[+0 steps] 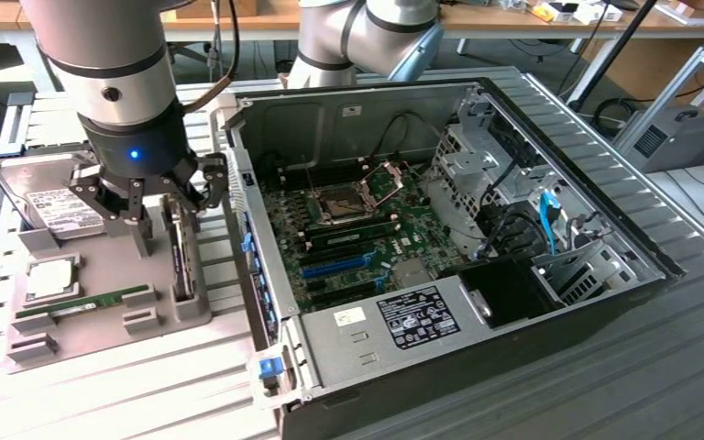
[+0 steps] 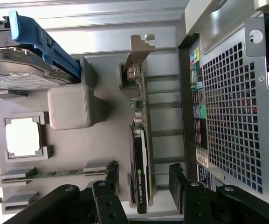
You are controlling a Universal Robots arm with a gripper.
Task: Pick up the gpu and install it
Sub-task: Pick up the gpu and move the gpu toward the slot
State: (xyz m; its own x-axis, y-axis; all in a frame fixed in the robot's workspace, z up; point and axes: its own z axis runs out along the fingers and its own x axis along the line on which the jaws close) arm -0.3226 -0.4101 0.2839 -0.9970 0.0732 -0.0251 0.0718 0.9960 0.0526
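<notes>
Black-shrouded and thin, the gpu point(image 2: 141, 158) stands on its long edge in a slot of the grey tray point(image 2: 78, 149), with a green board edge and a silver bracket point(image 2: 138, 49) at one end. Over the tray, the gripper point(image 2: 143, 175) hangs wide open, one finger on either side of the card without touching it, holding nothing.

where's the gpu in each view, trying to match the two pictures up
Exterior view: the gpu stands on edge in the grey holder, to the exterior view's left of the computer case, directly under the tool.
Wrist view: the gpu runs between the open tool fingers, alongside the case's perforated back panel.
Shared landmark: the hard drive in the same holder.
</notes>
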